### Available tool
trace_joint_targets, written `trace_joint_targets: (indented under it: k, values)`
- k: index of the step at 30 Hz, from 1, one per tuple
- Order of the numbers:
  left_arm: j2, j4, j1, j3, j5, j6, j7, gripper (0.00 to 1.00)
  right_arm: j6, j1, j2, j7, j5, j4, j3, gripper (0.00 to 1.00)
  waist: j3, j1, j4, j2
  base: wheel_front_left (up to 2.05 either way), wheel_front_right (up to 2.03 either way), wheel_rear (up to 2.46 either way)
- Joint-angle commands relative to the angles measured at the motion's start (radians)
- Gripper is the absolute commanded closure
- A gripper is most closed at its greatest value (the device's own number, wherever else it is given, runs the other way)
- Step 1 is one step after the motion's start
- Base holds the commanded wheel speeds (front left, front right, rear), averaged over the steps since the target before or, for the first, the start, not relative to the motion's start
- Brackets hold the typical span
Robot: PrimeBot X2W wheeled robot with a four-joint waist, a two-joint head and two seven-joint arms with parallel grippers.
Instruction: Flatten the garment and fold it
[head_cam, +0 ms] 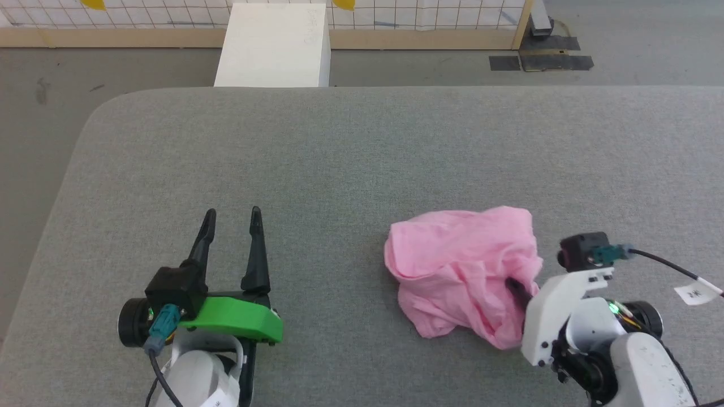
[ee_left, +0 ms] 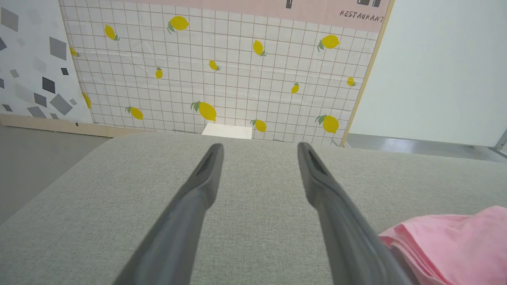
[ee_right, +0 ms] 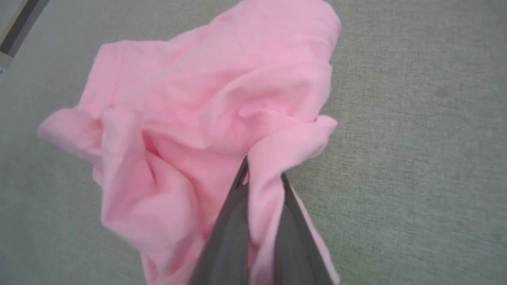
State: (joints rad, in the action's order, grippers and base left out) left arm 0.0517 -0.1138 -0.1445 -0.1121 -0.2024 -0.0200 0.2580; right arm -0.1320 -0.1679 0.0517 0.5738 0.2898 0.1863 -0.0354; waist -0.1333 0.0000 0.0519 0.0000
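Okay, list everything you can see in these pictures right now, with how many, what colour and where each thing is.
garment: one, light pink, crumpled on the near right part of the table.
table: one, grey woven top, with a rounded far-left corner.
white block: one, white, beyond the table's far edge.
wall panel: one, white grid with yellow lemons, behind the block.
floor: grey, around the table.
dark patches: a few, black, on the floor at far right.
left gripper: one, dark fingers, open, over bare table left of the garment.
right gripper: one, dark fingers, shut on a fold of the garment.
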Motion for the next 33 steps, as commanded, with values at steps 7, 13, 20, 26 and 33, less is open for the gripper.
trace_joint_targets:
  k: [7, 13, 20, 26, 33]
  values:
    - [-0.001, 0.011, 0.012, 0.022, 0.000, -0.011, 0.004, 0.00, 0.001, -0.046, 0.098, 0.001, -0.188, -0.133, -0.123, 1.00, -0.005, 0.0000, -0.069, 0.0000, 0.00, 0.00, 0.00]
    - [-0.001, 0.019, 0.001, 0.037, 0.018, -0.005, 0.004, 0.00, 0.001, -0.101, 0.173, -0.028, -0.233, -0.118, -0.159, 1.00, -0.036, 0.0000, -0.171, 0.0000, 0.00, 0.00, 0.00]
    - [0.005, 0.039, -0.036, 0.056, 0.068, 0.013, 0.004, 0.00, 0.001, -0.198, 0.282, -0.100, -0.201, -0.003, -0.165, 1.00, -0.109, 0.0000, -0.336, 0.0000, 0.00, 0.00, 0.00]
    - [0.028, 0.052, -0.077, 0.055, 0.110, 0.028, 0.004, 0.00, 0.001, -0.319, 0.358, -0.200, -0.182, 0.177, -0.171, 1.00, -0.191, 0.0000, -0.467, 0.0000, 0.00, 0.00, 0.00]
    - [0.071, 0.042, -0.140, 0.026, 0.157, 0.048, 0.002, 0.00, 0.001, -0.480, 0.416, -0.297, -0.184, 0.413, -0.172, 1.00, -0.303, 0.0000, -0.553, 0.0000, 0.00, 0.00, 0.00]
